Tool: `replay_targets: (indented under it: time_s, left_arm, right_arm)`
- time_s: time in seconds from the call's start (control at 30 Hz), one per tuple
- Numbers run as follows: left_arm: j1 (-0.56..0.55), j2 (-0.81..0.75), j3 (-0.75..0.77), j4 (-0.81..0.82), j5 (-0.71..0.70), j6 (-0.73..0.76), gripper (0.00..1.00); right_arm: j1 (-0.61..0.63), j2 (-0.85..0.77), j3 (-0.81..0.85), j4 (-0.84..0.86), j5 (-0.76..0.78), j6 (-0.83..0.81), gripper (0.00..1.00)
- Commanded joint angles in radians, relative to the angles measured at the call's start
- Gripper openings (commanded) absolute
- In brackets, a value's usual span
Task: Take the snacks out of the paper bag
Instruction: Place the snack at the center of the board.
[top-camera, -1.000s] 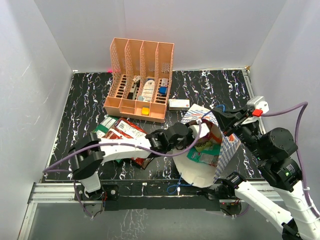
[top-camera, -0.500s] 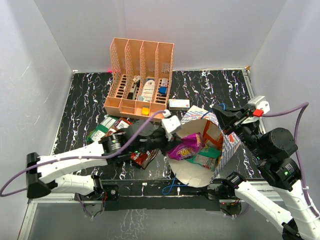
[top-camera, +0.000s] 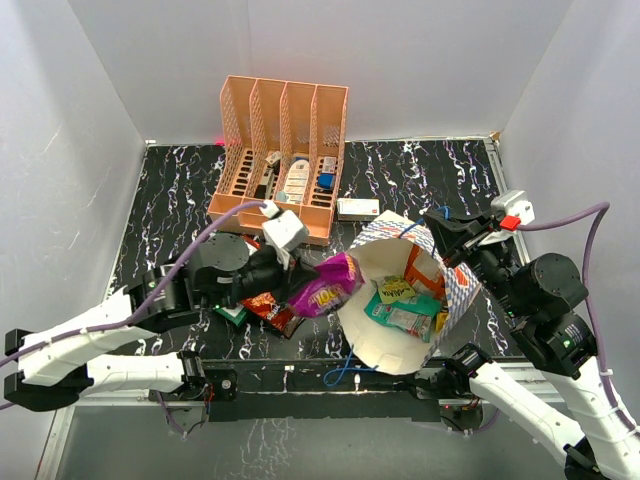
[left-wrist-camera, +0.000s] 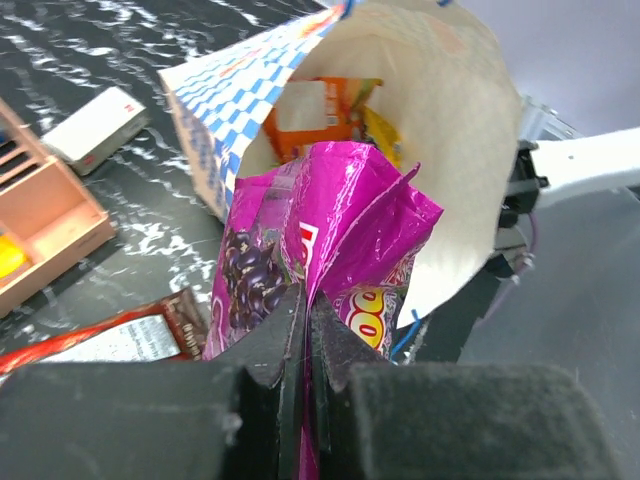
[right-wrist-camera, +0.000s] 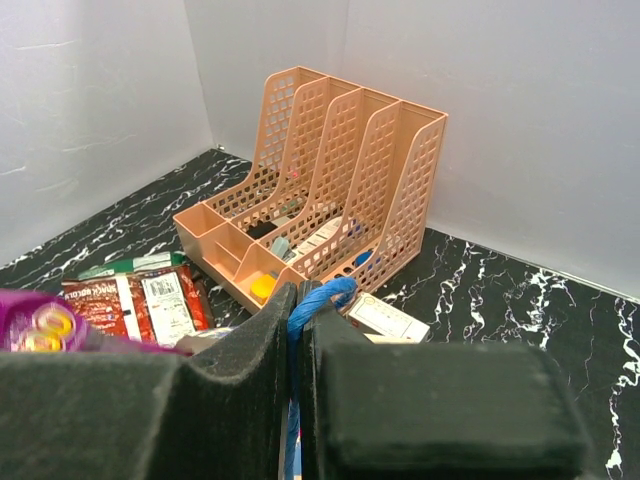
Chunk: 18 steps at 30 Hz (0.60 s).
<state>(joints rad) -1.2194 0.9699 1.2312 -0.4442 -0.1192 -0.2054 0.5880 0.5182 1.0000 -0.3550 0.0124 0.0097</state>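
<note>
Nearest, the paper bag (top-camera: 383, 350) stands open-mouthed at the front of the surface (top-camera: 170, 215), its near rim overlapping the front edge in the top view. A green packet (top-camera: 405, 318), a yellow one (top-camera: 397, 290) and an orange one (top-camera: 441, 270) lie inside. The right hand (right-wrist-camera: 297, 300) is clamped on the bag's blue handle (right-wrist-camera: 318, 294), holding the far rim up. Just left of the rim, the left hand (left-wrist-camera: 305, 300) pinches the purple packet (left-wrist-camera: 330, 235) tight at one end, outside the bag and above a red packet (top-camera: 268, 308) lying on the surface (the arm hides most of the packets beside it). Farther back, a white box (top-camera: 357, 208) sits between the bag and the orange file rack (top-camera: 285, 150). Bare marbled surface shows left of the rack and along the far right edge. Half a second ago the purple packet was still in the bag's mouth; the left arm has since drawn it out leftward.
</note>
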Motion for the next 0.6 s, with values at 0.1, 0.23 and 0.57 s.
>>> replay_targets:
  time_s: [0.1,0.23,0.57]
  left_arm:
    - [0.003,-0.05,0.209,-0.221,-0.409,-0.094,0.0]
    - [0.003,0.001,0.316,-0.357,-0.576,-0.113,0.0]
    - [0.005,0.027,0.311,-0.261,-0.785,0.058,0.0]
  right_arm:
    - [0.004,0.002,-0.001,0.07,0.026,-0.011,0.07]
    - [0.003,0.008,0.002,0.073,0.024,-0.014,0.07]
    - [0.004,0.006,0.002,0.076,0.015,-0.004,0.07]
